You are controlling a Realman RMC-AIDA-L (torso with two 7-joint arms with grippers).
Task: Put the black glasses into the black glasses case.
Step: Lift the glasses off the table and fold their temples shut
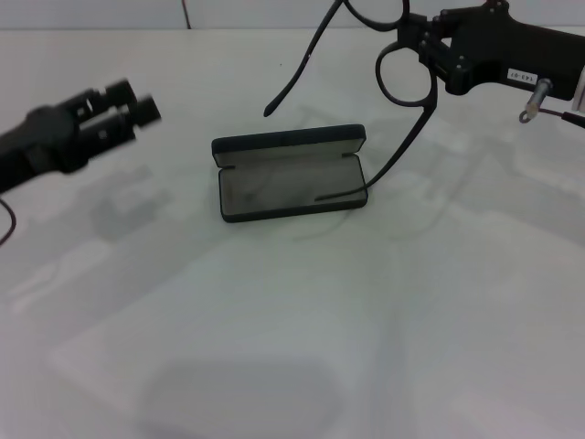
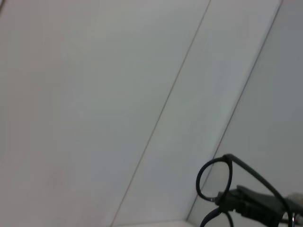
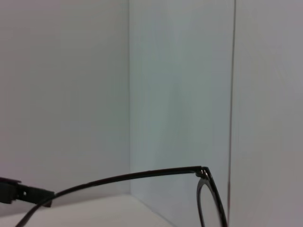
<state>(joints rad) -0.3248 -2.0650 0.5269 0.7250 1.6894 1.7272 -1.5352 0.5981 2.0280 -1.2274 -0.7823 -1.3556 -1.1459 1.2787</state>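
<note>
Black, thin-framed, the black glasses hang in the air at the far right of the white table, pinched at the frame's bridge by the right gripper, whose fingers are closed on them. Both temple arms are unfolded; one reaches down so its tip lies over the right end of the black glasses case, the other points left, above and behind the case. That case lies open mid-table, grey lining up, lid standing at the back. Over at the left, well apart, the left gripper hovers holding nothing, fingers wide apart.
</note>
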